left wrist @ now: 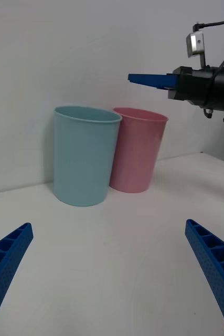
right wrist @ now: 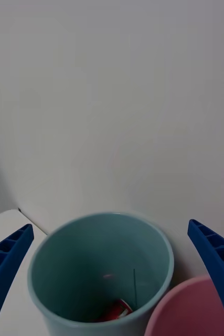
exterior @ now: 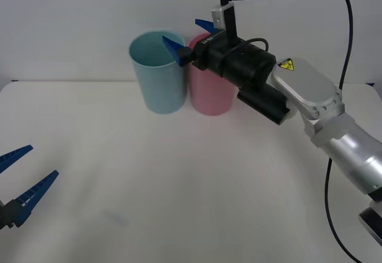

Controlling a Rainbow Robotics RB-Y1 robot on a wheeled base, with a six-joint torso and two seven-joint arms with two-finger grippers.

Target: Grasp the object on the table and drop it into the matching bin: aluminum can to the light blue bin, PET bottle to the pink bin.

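Note:
The red aluminum can (right wrist: 116,311) lies at the bottom of the light blue bin (right wrist: 80,262), seen from above in the right wrist view. My right gripper (exterior: 186,33) hangs open and empty above the rims of the light blue bin (exterior: 158,84) and the pink bin (exterior: 209,93), which stand side by side at the back of the white table (exterior: 179,185). Its blue fingers (right wrist: 7,262) frame the light blue bin's mouth. In the left wrist view the right gripper (left wrist: 148,80) hovers above the pink bin (left wrist: 138,152). My left gripper (exterior: 43,160) hovers open above the table's near left.
A black cable (exterior: 334,12) loops from the right wrist camera over the right arm (exterior: 310,96). A plain white wall rises behind the bins. The pink bin's rim (right wrist: 190,310) touches the light blue bin's side.

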